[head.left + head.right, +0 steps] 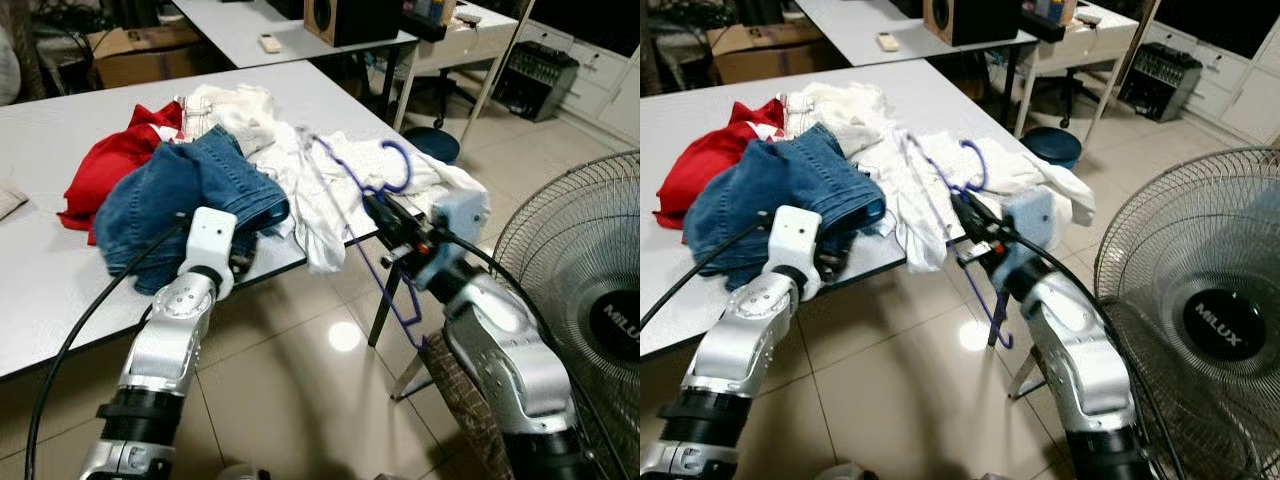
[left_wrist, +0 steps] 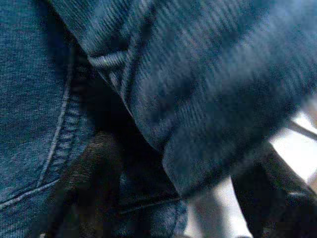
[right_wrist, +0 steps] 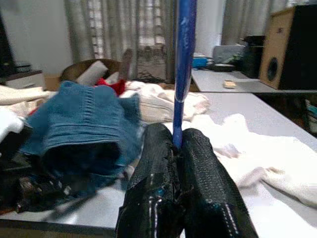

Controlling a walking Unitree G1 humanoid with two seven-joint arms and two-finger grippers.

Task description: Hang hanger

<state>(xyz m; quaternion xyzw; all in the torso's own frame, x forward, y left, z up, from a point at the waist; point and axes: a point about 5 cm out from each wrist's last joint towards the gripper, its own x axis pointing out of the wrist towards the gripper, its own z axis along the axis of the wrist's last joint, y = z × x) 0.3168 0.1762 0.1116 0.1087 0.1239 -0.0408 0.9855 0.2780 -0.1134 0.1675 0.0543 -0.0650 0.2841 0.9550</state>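
Pinching a thin bar of the blue hanger (image 1: 395, 240) at the table (image 1: 40, 270) edge, the right gripper (image 3: 177, 144) holds something light, stiff and slippery, best gripped near its hook.

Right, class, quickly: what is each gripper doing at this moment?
Left gripper: jaws apart, pushed into the blue jeans, gripping nothing clearly.
Right gripper: jaws shut on the blue hanger.
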